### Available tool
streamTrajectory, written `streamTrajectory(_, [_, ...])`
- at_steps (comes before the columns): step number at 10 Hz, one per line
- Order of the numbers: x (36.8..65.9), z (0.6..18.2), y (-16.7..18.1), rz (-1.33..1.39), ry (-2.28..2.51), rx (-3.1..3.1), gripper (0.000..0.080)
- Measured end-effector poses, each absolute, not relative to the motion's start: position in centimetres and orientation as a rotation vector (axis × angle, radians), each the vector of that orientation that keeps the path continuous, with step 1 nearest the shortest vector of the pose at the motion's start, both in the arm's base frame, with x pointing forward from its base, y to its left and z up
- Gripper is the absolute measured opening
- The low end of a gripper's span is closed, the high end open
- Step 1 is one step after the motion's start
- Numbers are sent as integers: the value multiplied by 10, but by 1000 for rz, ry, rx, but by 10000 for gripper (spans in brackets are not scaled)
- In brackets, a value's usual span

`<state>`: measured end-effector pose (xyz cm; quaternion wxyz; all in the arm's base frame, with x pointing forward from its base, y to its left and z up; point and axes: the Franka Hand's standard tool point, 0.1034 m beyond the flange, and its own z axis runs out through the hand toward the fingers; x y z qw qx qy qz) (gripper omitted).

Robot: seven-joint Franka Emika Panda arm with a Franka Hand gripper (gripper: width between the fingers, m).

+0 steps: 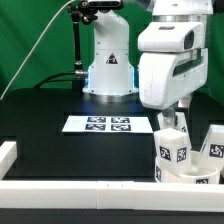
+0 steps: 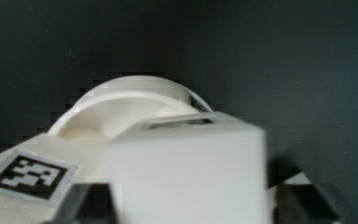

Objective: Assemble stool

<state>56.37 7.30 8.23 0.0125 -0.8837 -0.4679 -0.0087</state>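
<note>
Your exterior view looks across the table (image 1: 40, 115) from in front, at mid range, facing the arm base. Your wrist view sits just behind the gripper (image 1: 172, 118), looking down its axis, very close. Both share the leg (image 1: 170, 145) (image 2: 190, 170) and seat (image 1: 195, 172) (image 2: 131, 105).

You have before you, by count:

- Round drum seat (image 1: 190, 172): one, directly under the gripper (image 1: 172, 118).
- Tagged block legs: three in sight, one leg (image 1: 171, 145) at the gripper, a second leg (image 1: 216, 148) just in front of it, a third leg (image 2: 30, 172) beside the seat.
- Marker board (image 1: 108, 124): one.
- White border rails (image 1: 60, 187): two.
</note>
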Motion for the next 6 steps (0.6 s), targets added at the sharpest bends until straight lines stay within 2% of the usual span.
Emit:
streamTrajectory(3, [564, 82, 73, -26, -1400, -2783, 337])
streamTrajectory(6, [562, 80, 71, -39, -810, -2953, 337])
